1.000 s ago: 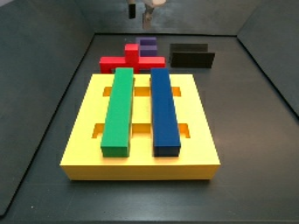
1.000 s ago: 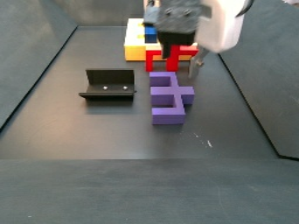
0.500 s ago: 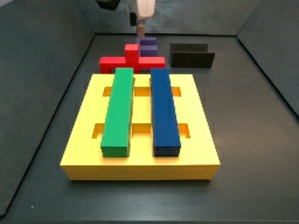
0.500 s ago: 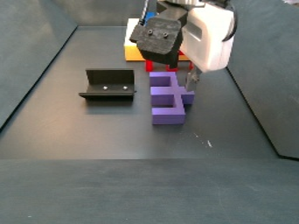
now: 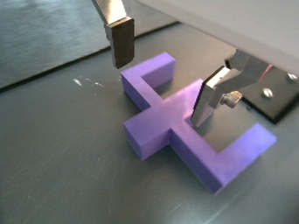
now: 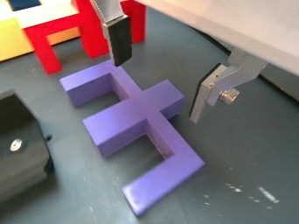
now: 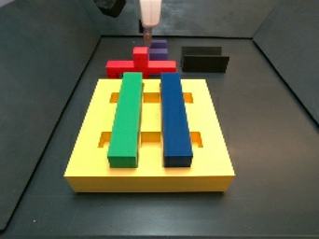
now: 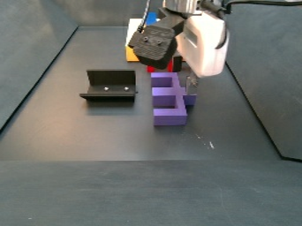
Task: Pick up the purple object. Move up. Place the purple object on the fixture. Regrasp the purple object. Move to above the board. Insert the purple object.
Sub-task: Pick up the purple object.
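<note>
In a wrist view we see the gripper (image 5: 163,70) with its two silver fingers (image 5: 118,39) spread wide, one on each side of the purple object (image 5: 187,131), which lies flat on the dark floor (image 5: 59,175). Nothing is held between the pads, and neither pad touches the block. A dark corner of the fixture (image 5: 284,105) shows just beyond it.

In a wrist view the gripper (image 6: 162,70) is likewise open and straddles the centre post of the purple object (image 6: 135,122). The red block (image 6: 65,39) stands near the purple one, with the yellow board (image 6: 17,39) behind it. The fixture (image 6: 17,153) sits well apart on the floor.

In a side view we note the board (image 7: 149,154) in front, carrying a green bar (image 7: 127,117) and a blue bar (image 7: 176,117) in its slots. Behind it lie the red block (image 7: 140,65), the purple object (image 7: 159,47) and the fixture (image 7: 206,59). The gripper (image 7: 151,17) hangs above the purple object.

In a side view the gripper (image 8: 177,78) is low over the purple object (image 8: 171,99); its jaw gap is hidden by the arm's white body. The fixture (image 8: 109,86) stands beside the block, apart from it.
</note>
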